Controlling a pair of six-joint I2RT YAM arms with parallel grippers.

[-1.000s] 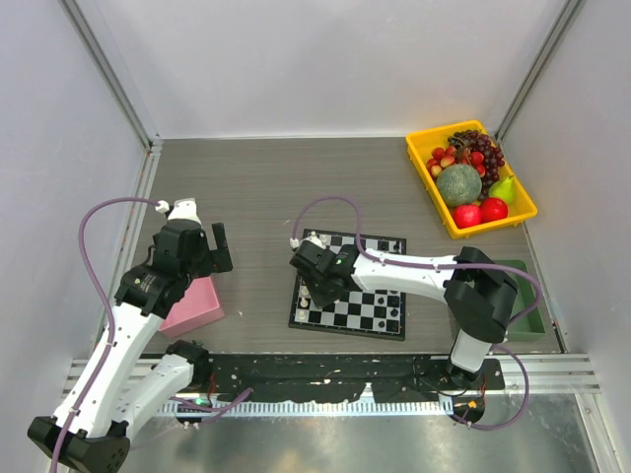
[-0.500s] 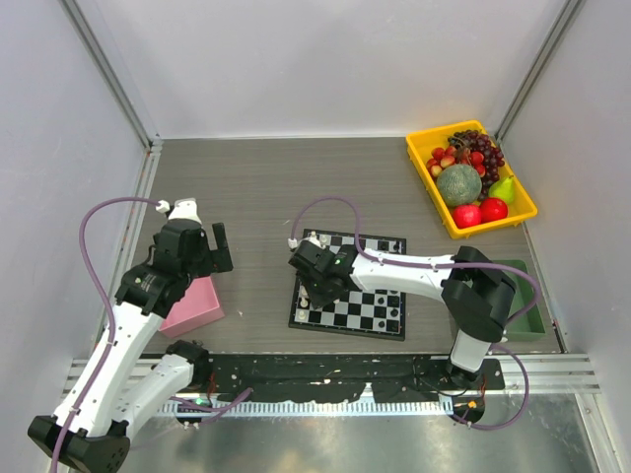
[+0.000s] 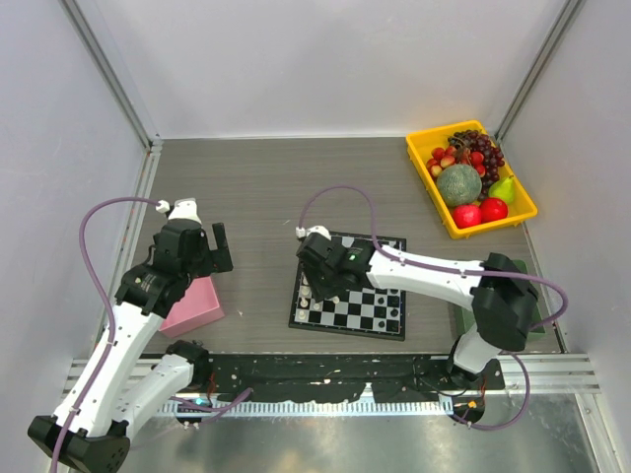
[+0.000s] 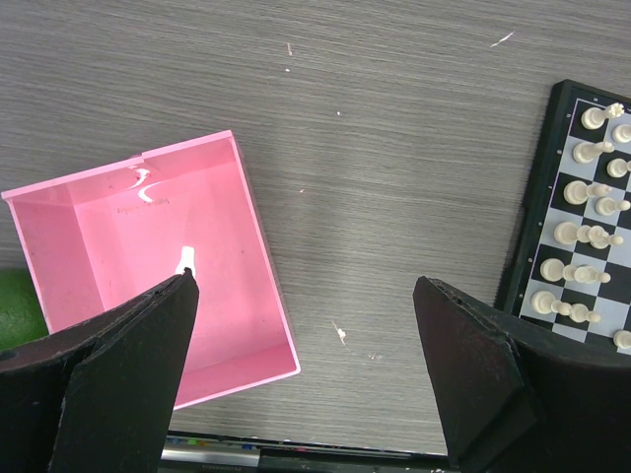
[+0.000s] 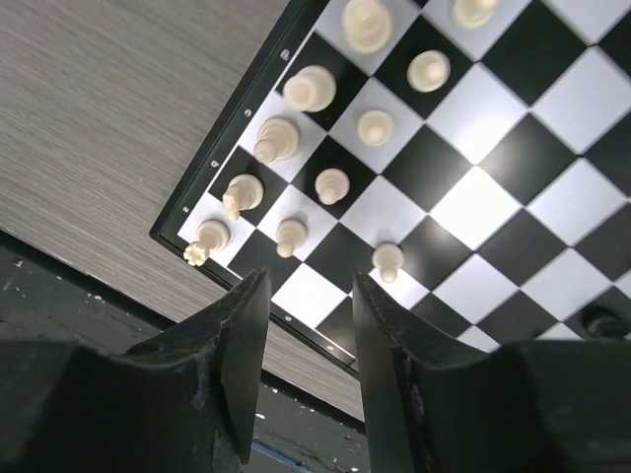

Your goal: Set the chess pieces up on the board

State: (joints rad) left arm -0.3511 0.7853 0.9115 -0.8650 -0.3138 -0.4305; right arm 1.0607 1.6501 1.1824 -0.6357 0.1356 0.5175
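The board lies at the table's front centre. It also shows in the left wrist view and the right wrist view. Several white chess pieces stand in two rows on its left side, also in the left wrist view. One white pawn stands apart, just beyond my right fingertips. My right gripper hovers over the board's left side, narrowly open and empty. My left gripper is wide open and empty above the pink box's right edge. The pink box is empty.
The pink box sits at the front left. A yellow tray of fruit stands at the back right. A green bin sits right of the board. A green object lies left of the pink box.
My right gripper and forearm have shifted a little to the right and away over the board's left side. The left arm has not moved.
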